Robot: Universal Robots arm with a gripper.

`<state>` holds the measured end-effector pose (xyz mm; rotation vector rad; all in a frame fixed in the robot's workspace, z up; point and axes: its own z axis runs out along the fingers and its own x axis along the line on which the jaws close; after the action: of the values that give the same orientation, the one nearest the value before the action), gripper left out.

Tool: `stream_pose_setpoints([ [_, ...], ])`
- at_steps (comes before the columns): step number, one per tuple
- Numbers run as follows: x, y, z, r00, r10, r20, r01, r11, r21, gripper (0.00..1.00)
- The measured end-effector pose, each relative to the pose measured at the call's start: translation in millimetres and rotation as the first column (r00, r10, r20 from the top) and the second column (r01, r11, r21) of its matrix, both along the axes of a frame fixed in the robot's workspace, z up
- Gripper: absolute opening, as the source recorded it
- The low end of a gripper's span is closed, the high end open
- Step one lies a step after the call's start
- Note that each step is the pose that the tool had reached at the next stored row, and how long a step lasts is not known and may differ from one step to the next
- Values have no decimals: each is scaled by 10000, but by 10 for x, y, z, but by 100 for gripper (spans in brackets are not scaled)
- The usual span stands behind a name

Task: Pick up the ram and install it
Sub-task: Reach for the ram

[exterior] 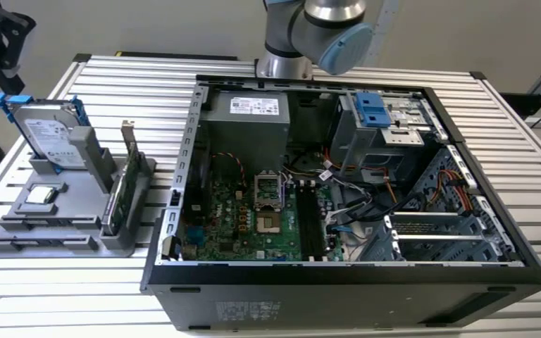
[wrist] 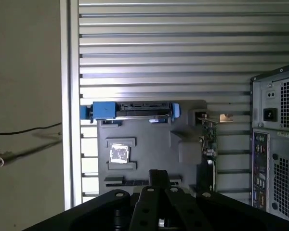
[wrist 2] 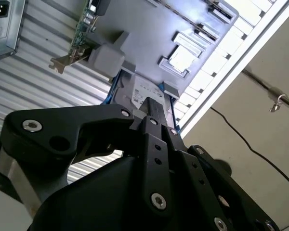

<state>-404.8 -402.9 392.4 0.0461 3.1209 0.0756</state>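
Observation:
The ram (exterior: 40, 222) is a dark narrow stick lying flat in a groove near the front of the grey parts holder (exterior: 73, 204), at the exterior view's left. In the first wrist view the ram (wrist: 135, 182) sits just past my gripper (wrist: 159, 174). My gripper (exterior: 5, 74) hangs high above the holder's middle, in front of the hard drive (exterior: 53, 137), and touches nothing. The open computer case (exterior: 346, 176) stands at the exterior view's right, with long black memory slots (exterior: 308, 222) on its green motherboard.
The holder also carries a green expansion card (exterior: 125, 183) standing on edge, a silver processor chip (exterior: 43, 196) and a second dark stick (exterior: 37, 243). Cables and a drive cage (exterior: 383, 120) crowd the case beside the slots. The table's edge (wrist: 67, 120) runs close to the holder.

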Motion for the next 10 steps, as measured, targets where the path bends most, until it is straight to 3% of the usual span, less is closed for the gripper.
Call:
stream_pose_setpoints([
  [10,0,-125,0,10000,-1,1,1,10000,0,0],
])
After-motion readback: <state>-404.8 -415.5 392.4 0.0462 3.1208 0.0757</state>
